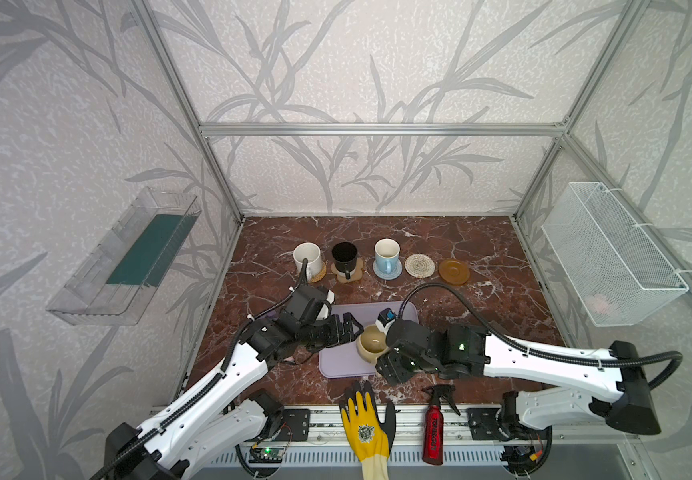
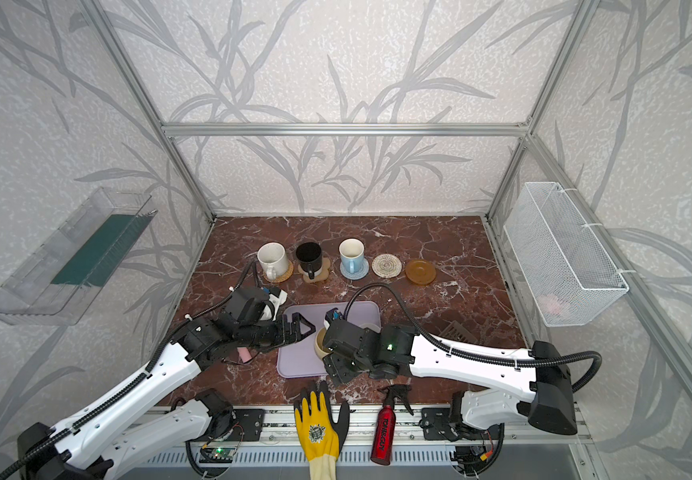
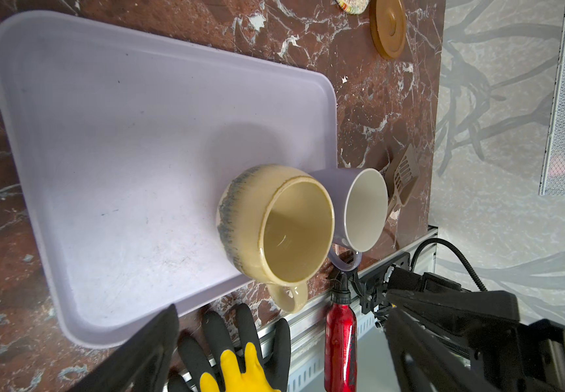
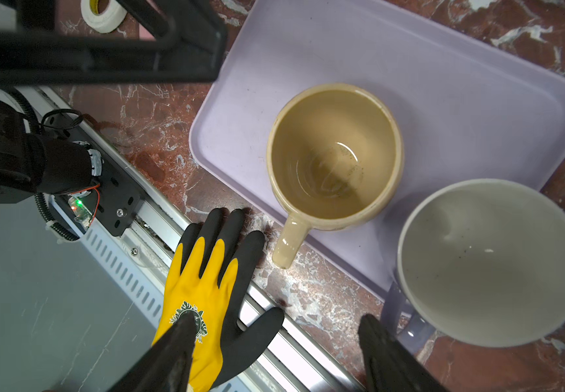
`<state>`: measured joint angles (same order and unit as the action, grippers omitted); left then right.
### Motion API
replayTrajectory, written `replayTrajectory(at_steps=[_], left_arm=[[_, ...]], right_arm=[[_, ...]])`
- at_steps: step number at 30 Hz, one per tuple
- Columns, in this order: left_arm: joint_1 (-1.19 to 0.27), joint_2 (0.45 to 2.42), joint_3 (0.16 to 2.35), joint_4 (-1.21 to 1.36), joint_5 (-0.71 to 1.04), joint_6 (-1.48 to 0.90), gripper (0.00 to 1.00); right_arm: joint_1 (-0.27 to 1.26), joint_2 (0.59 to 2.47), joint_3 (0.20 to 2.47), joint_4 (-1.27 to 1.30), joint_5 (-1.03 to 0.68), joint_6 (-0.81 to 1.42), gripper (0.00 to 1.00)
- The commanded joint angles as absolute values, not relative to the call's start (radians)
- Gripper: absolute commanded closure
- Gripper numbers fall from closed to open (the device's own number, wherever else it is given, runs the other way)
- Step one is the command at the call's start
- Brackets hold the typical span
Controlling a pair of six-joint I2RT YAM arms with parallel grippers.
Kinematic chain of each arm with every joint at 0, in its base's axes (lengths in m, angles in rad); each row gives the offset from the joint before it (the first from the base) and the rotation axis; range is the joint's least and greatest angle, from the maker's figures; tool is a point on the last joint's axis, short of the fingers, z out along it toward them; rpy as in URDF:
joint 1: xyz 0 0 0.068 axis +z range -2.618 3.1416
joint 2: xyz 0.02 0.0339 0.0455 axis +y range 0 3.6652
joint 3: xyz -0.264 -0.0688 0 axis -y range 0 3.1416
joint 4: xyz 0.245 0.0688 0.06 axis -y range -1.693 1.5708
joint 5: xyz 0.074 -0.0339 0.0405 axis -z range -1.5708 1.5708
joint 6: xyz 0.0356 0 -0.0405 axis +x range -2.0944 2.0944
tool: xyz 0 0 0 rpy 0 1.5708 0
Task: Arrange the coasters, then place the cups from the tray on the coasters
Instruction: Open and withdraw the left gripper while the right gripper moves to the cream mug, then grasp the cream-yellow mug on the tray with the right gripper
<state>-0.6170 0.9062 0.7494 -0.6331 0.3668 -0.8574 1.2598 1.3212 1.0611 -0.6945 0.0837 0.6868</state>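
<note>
Right gripper point(image 4: 276, 320): parted, empty, frame bottom.
Lavender mug point(image 4: 491, 261): lower right, handle beside one jaw; closing may knock it.
Left gripper point(image 1: 352, 329): open, close by; collision risk.

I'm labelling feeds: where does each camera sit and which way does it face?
Top views: high in front, looking down on the red marble table; left arm, right arm show.
Left wrist: faces the lavender plastic tray and beige-yellow mug; own fingers show.
Right wrist: looks down into that mug; own fingers show.
Shared: tray, mug.
</note>
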Motion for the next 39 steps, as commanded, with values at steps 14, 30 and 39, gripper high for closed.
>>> replayTrajectory(at_steps=[14, 30, 39], left_arm=[[-0.582, 0.867, 0.589, -0.455, 0.353, -0.983, 0.04], [-0.583, 0.776, 0.517, -0.452, 0.328, -1.035, 0.05], [-0.582, 0.769, 0.509, -0.419, 0.374, -1.066, 0.06]], right_arm=[[1.267, 1.544, 1.077, -0.63, 0.12, 0.741, 0.53], [1.267, 1.626, 1.037, -0.549, 0.177, 0.79, 0.61], [1.278, 1.661, 1.05, -0.567, 0.263, 0.876, 0.62]])
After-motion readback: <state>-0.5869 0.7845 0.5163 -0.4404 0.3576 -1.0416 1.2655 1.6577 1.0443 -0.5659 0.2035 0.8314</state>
